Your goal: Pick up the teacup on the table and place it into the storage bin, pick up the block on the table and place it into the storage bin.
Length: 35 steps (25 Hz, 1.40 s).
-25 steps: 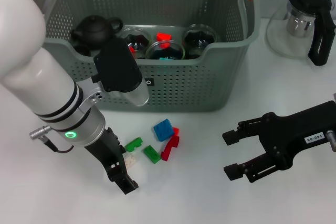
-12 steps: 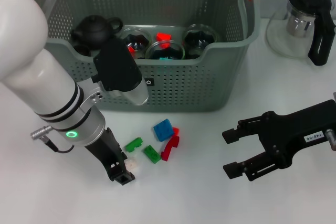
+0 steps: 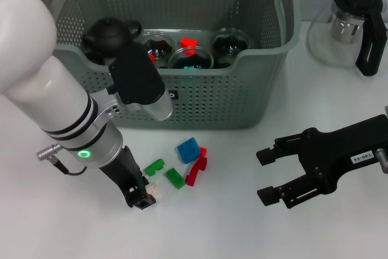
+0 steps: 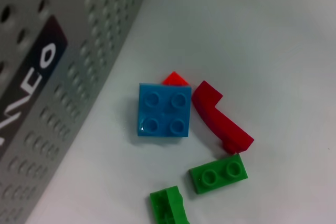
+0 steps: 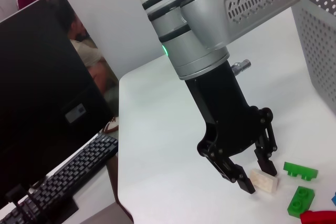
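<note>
A small white block [image 5: 264, 181] lies on the table in front of the storage bin [image 3: 254, 89]. My left gripper [image 3: 145, 198] is down on it, and its black fingers [image 5: 244, 184] are closing on the block's two ends. Beside it lie a blue block [image 3: 188, 149], two red blocks [image 3: 197, 170] and two green blocks [image 3: 154, 167] [image 3: 176, 178]; the left wrist view shows the blue block [image 4: 163, 110] next to the bin's labelled wall [image 4: 63, 77]. Glass teacups [image 3: 191, 59] stand inside the bin. My right gripper [image 3: 265, 177] hovers open at the right, holding nothing.
A black teapot [image 3: 109, 34] sits in the bin's left corner. A glass pitcher with a black handle [image 3: 357, 25] stands at the far right. The right wrist view shows a monitor and keyboard [image 5: 58, 192] beyond the table's edge.
The left gripper's fingers have drawn together around the white block, the nearer finger moving up towards it. The right arm has not moved.
</note>
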{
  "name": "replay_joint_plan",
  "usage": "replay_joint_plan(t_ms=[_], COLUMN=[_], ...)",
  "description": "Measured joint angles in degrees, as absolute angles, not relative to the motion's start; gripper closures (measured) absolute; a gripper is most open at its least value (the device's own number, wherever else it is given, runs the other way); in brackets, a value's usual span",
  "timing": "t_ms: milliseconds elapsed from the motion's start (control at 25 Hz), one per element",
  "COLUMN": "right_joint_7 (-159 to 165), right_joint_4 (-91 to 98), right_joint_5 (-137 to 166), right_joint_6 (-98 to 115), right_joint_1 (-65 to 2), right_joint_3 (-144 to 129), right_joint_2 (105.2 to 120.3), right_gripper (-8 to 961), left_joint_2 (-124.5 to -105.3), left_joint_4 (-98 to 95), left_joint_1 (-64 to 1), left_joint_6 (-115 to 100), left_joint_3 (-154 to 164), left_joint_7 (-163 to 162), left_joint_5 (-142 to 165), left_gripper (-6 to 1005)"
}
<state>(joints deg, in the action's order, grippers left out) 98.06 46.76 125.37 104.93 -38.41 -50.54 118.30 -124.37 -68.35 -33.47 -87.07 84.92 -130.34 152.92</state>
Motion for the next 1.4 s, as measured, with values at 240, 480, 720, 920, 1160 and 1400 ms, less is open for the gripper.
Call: replay_joint_plan(t_ms=[240, 480, 720, 920, 1160, 1400], right_joint_7=[98.05, 98.08, 98.08, 98.08, 98.09, 98.14], right_joint_4=[46.77, 46.85, 46.85, 46.85, 46.85, 46.85], right_joint_5=[125.33, 125.33, 125.28, 125.24, 125.24, 125.24], right_joint_6=[104.94, 105.01, 105.12, 105.19, 105.14, 105.41], right_joint_1=[-38.41, -38.41, -38.41, -38.37, -38.32, -38.32], right_joint_3=[-50.54, -50.52, -50.41, -50.35, -50.36, -50.3], right_joint_2=[118.3, 118.3, 118.24, 118.22, 118.04, 117.43], right_gripper=[25, 26, 25, 25, 28, 27], left_joint_2=[-124.37, -124.29, -124.27, -124.31, -124.38, -124.19], left_joint_4=[-68.05, -66.87, -67.14, -68.93, -73.95, -77.12], left_joint_1=[-33.49, -33.76, -33.75, -33.27, -32.28, -31.55], left_joint_6=[-86.64, -85.98, -85.78, -85.87, -91.47, -102.84], left_joint_3=[85.02, 84.82, 84.76, 84.63, 80.48, 66.68], left_joint_7=[-130.34, -130.34, -130.34, -130.34, -129.77, -124.17], left_joint_5=[152.97, 153.02, 153.02, 153.01, 150.54, 138.89], left_gripper=[675, 759, 819, 831, 835, 836])
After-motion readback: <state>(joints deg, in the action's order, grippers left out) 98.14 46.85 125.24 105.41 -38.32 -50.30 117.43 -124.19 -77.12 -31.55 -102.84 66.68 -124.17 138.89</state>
